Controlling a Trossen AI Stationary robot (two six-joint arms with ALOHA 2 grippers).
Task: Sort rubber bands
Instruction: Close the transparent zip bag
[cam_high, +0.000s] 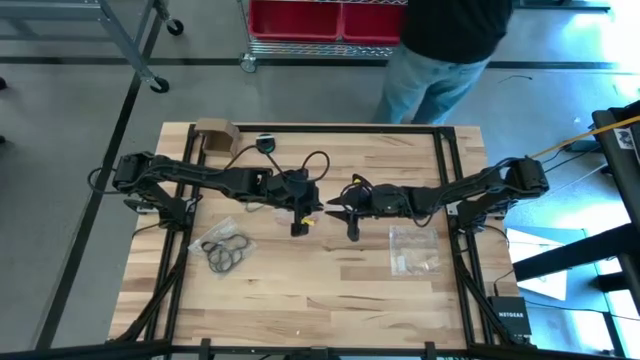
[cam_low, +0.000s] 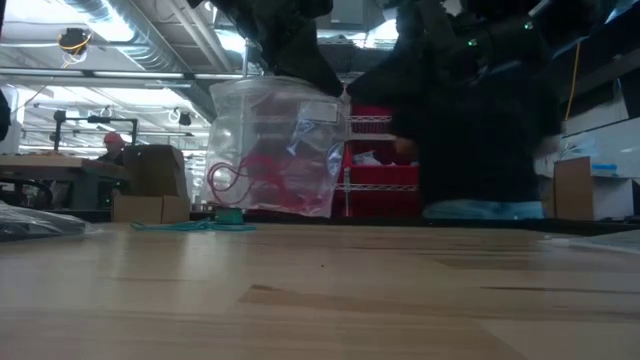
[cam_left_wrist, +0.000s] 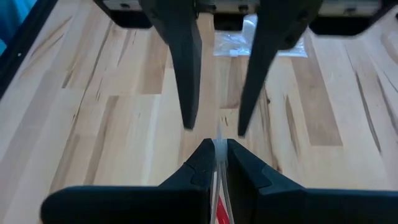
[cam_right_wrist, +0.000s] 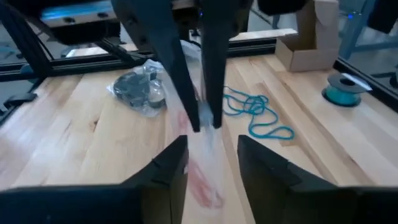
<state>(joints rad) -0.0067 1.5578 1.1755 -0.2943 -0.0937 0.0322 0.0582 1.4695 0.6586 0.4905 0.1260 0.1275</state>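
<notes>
A clear zip bag (cam_low: 275, 150) holding red rubber bands (cam_low: 240, 180) hangs over the middle of the table. My left gripper (cam_high: 300, 228) is shut on it. My right gripper (cam_high: 352, 232) faces it from the table's right, open, with the bag's film (cam_right_wrist: 202, 180) running between its fingers. Teal rubber bands (cam_right_wrist: 255, 115) lie loose on the wood behind the left gripper. Black rubber bands sit in another clear bag (cam_high: 225, 250) on the table's left side. My left gripper pinches the bag's thin upper edge (cam_left_wrist: 219, 163) between its two fingers, which slant down toward the table's right. The bag hangs below them, with the red bands low in it; I cannot tell whether its bottom meets the table. My right gripper: I cannot tell whether its open fingers (cam_right_wrist: 177, 155) touch the film.
A flat clear bag (cam_high: 412, 250) lies right of centre. A cardboard box (cam_high: 215, 133) and a teal spool (cam_high: 265, 143) sit at the far edge. A person (cam_high: 450, 50) stands beyond the far edge. Bare wood lies along the near edge.
</notes>
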